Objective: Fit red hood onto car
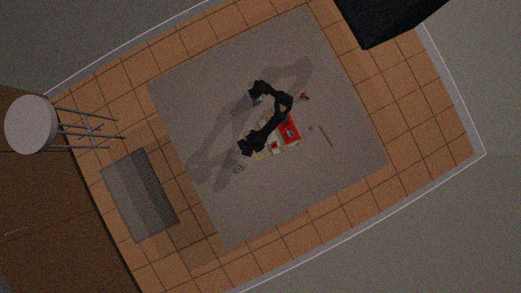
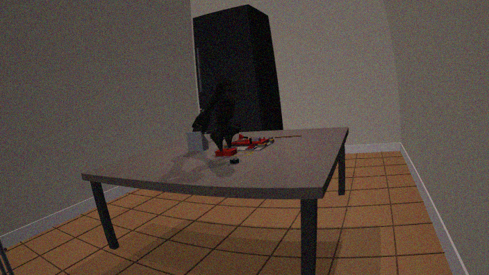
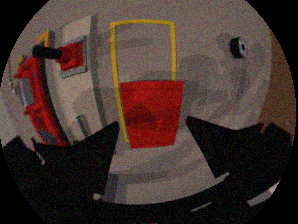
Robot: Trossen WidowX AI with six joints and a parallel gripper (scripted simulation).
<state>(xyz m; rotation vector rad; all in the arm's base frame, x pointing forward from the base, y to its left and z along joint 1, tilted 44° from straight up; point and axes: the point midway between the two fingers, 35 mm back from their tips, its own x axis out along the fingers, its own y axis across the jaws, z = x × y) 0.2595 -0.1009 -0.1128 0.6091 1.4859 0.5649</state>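
Note:
The red hood (image 2: 226, 153) (image 3: 152, 107) lies on the table, partly over a yellow outline (image 3: 174, 50). In the top view the arm hides it. My gripper (image 2: 225, 148) (image 3: 154, 122) is open and empty, pointing down just above the hood. In the wrist view one finger is on each side of it; whether they touch it cannot be told. The red chassis (image 1: 294, 138) (image 3: 41, 116) sits in its jig to the side, with a grey block (image 1: 290, 132) on its deck. The pegs and the hood's corner holes are too small or dark to make out.
A small red part (image 1: 274, 145) (image 3: 72, 56) sits in a grey holder between hood and chassis. A black wheel (image 1: 239, 169) (image 2: 234, 161) (image 3: 239, 47) lies beyond the outline. Past the chassis are a small grey cube (image 1: 311, 128), a thin stick (image 1: 325, 135) and another red piece (image 1: 304, 96).

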